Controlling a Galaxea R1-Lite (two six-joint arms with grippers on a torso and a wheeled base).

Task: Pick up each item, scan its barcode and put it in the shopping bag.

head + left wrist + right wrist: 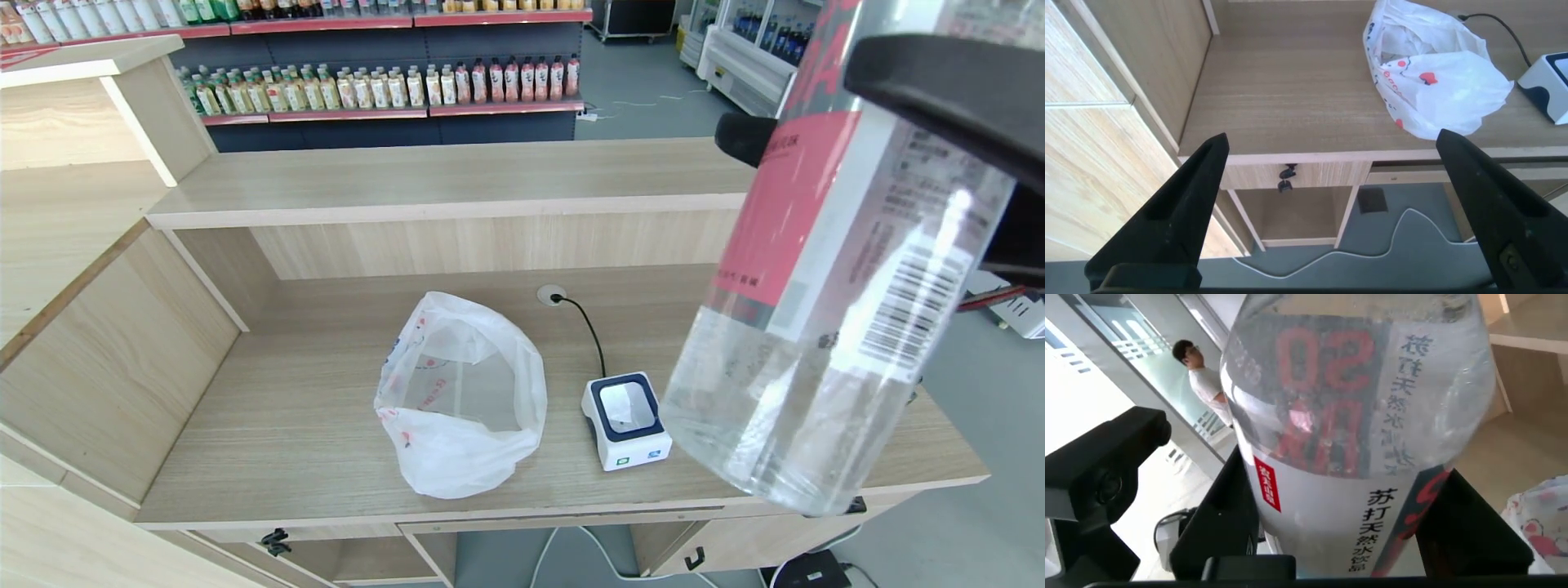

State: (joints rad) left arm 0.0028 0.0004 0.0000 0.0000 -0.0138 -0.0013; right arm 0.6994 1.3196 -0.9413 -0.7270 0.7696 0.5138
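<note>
A clear bottle [824,269] with a pink and white label hangs tilted, high above the counter's right end and close to the head camera, its barcode facing the camera. My right gripper [841,114] is shut on the bottle [1355,416], one black finger on each side of the label. The white plastic shopping bag [461,392] stands open at mid counter, with the small white barcode scanner [624,418] just to its right. My left gripper [1331,216] is open and holds nothing, hanging off the counter's front edge, to the left of the bag [1433,69].
The wooden counter [310,425] has side walls on the left and a raised ledge [449,184] at the back. A black cable [588,327] runs from the scanner to a hole in the counter. Store shelves of drinks [384,86] stand far behind.
</note>
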